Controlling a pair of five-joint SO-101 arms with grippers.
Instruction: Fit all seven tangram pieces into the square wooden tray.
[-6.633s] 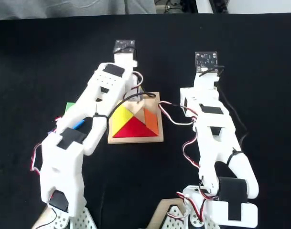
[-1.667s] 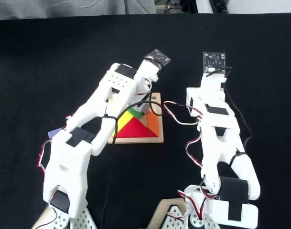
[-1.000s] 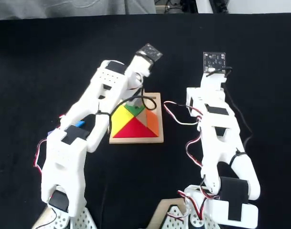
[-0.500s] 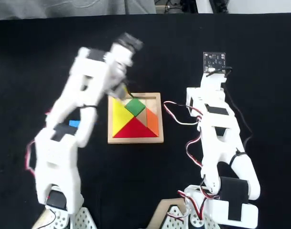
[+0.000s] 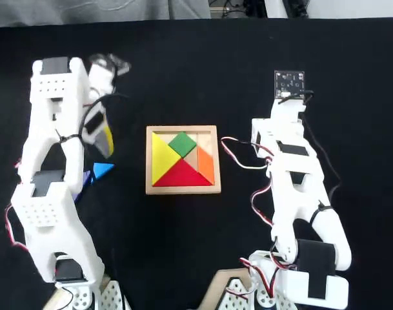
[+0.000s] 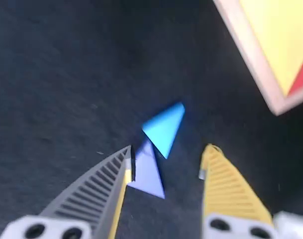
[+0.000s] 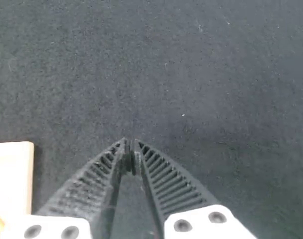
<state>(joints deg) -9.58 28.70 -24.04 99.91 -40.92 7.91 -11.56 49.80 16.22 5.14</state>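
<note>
Left tool (image 6: 169, 148) over half-hidden purple piece (image 6: 148, 173)

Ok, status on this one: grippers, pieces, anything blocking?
Left gripper open over blue triangle and purple piece, both outside the tray. Right gripper shut, empty, beside tray. Nothing blocking the tray.

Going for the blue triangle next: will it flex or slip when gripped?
The blue triangle looks like a rigid flat block, so it likely won't bend. Its angled edges may let it slip from the left gripper. Lying flat, it shouldn't roll.
</note>
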